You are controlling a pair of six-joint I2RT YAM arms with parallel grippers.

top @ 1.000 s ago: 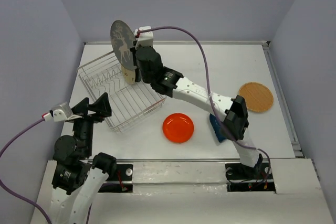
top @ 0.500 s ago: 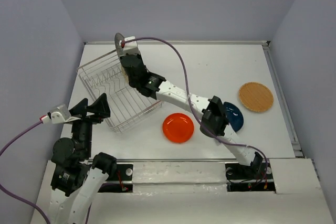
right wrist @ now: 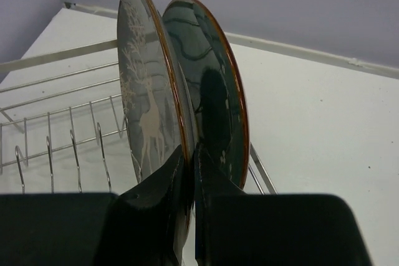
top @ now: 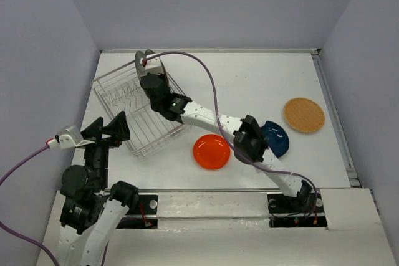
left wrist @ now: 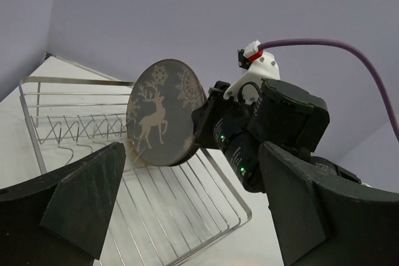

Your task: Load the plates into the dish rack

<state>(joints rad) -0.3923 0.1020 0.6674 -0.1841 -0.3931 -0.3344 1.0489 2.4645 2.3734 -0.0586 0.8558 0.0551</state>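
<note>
My right gripper (top: 148,68) (right wrist: 192,154) is shut on the rim of the grey deer plate (right wrist: 140,107) and holds it upright, low over the back of the dish rack (top: 128,104). The left wrist view shows the plate (left wrist: 163,111) above the rack's wires (left wrist: 75,101). A dark glossy brown-rimmed disc (right wrist: 215,85) stands close against it; I cannot tell whether it is another plate. The orange plate (top: 211,151), dark blue leaf plate (top: 275,138) and tan woven plate (top: 303,114) lie on the table. My left gripper (top: 109,130) (left wrist: 187,216) is open and empty beside the rack's near corner.
The rack sits skewed at the table's left, tines (right wrist: 75,154) along its left half. The right forearm (top: 206,116) stretches across from the rack to the blue plate. Walls close the left, back and right sides.
The right gripper has come down with the deer plate from high above the rack to low inside it, turning it edge-on to the top camera. The right elbow shifted, uncovering the blue plate. The left arm stayed put.
</note>
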